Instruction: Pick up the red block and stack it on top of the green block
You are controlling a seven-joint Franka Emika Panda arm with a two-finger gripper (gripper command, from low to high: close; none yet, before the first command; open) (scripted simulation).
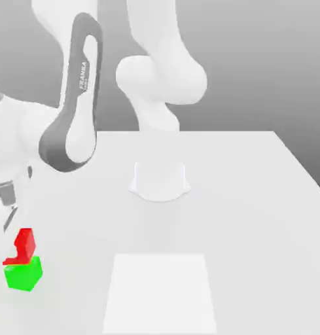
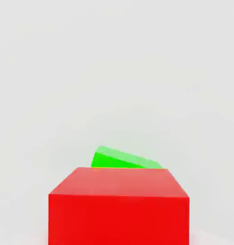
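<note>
Your hand [image 1: 14,252] is pinching the red cube [image 1: 27,246]; you're holding it over the green cube [image 1: 22,275], apparently for stacking

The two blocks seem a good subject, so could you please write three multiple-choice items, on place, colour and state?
1. In the exterior view, where does the green block appear relative to the red block?
A) above it
B) below it
C) far to its right

2. What colour is the block nearest the hand camera?
A) red
B) green
C) blue

3. How do the blocks' edges lie in the hand view?
A) lined up
B) at an angle

Key:
1 B: green shows directly under red.
2 A: the red one looms larger and covers part of the green.
3 B: green's top edges slant against red's level ones.
</note>
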